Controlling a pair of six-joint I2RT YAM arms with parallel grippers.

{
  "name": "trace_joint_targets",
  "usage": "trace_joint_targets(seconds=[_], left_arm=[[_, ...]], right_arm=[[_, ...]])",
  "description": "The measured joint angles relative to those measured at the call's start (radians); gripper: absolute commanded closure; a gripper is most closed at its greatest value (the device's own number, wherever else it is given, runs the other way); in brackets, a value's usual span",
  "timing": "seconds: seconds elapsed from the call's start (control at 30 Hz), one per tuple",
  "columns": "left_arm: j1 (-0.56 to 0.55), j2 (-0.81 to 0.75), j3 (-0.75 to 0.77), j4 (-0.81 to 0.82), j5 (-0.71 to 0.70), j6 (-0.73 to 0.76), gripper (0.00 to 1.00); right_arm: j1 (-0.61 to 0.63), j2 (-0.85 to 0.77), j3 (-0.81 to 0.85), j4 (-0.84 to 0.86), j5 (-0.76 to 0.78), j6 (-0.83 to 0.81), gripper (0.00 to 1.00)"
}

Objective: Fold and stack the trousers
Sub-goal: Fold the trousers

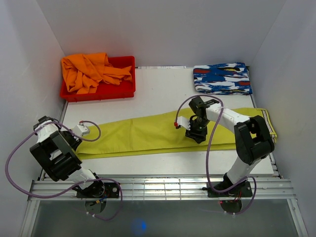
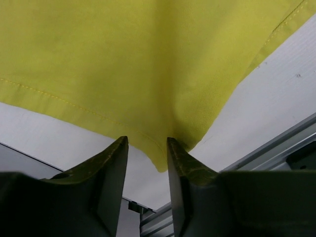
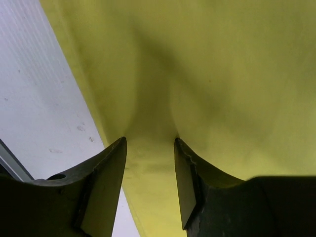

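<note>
Two dark fingers (image 2: 111,168) of the left gripper (image 2: 146,143), part open over a hem corner of the trousers (image 2: 148,59), with the yellow-green cloth tapering into the gap between them and its tip showing just past the pads. White table (image 2: 276,108) to either side of that corner, stitched hem running off to the left.

Same again at the right gripper (image 3: 149,143): fingers part open over the same cloth, soft shadow across it, the near edge of the cloth slanting along the left of the wrist view over bare table.

Seen from above, left gripper low at the left end of the trousers by the near corner, largely hidden behind its own arm; right gripper planted on the cloth right of the middle, towards the near edge. Trousers stretched lengthwise across the table, flat, reaching almost from side to side, with the striped waistband (image 1: 267,118) at the right end.

Further back, at the left, an orange garment (image 1: 91,71) heaped in a red bin (image 1: 123,92); at the right, a folded blue, white and red patterned cloth (image 1: 222,79), well apart from the trousers.
</note>
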Motion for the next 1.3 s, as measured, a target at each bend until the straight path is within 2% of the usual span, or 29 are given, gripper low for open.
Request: trace_joint_targets(seconds=[0.07, 0.2, 0.33, 0.4, 0.6, 0.7, 0.87, 1.0, 1.13, 1.23, 1.3], left_arm=[[0.0, 0.0, -0.006, 0.002, -0.006, 0.023, 0.56], [0.0, 0.0, -0.007, 0.002, -0.023, 0.064, 0.48], [0.0, 0.011, 0.023, 0.002, -0.021, 0.037, 0.5], [0.0, 0.056, 0.12, -0.018, 0.006, -0.03, 0.49], [0.0, 0.315, 0.564, -0.013, 0.127, -0.355, 0.49], [0.0, 0.405, 0.652, -0.007, 0.155, -0.495, 0.48], [-0.007, 0.46, 0.647, -0.024, 0.161, -0.629, 0.45], [-0.01, 0.455, 0.584, -0.013, 0.162, -0.693, 0.44], [-0.01, 0.455, 0.475, 0.018, 0.164, -0.729, 0.58], [-0.01, 0.455, 0.432, 0.028, 0.178, -0.741, 0.64], [-0.01, 0.455, 0.429, 0.034, 0.195, -0.753, 0.76]], right_arm=[[0.007, 0.022, 0.016, -0.001, 0.001, 0.01, 0.51], [0.012, 0.039, 0.045, 0.003, 0.001, 0.021, 0.52], [0.015, 0.039, 0.055, 0.008, 0.006, 0.026, 0.56], [0.016, 0.045, 0.055, 0.009, 0.011, 0.035, 0.59], [0.018, 0.07, 0.055, 0.032, 0.027, 0.084, 0.65], [0.018, 0.076, 0.055, 0.034, 0.027, 0.114, 0.67], [0.018, 0.089, 0.072, 0.028, 0.024, 0.167, 0.68], [0.019, 0.105, 0.108, 0.021, 0.016, 0.204, 0.68], [0.024, 0.12, 0.139, 0.018, 0.015, 0.223, 0.69], [0.025, 0.121, 0.146, 0.008, 0.015, 0.226, 0.69], [0.025, 0.121, 0.146, -0.005, 0.014, 0.225, 0.69]])
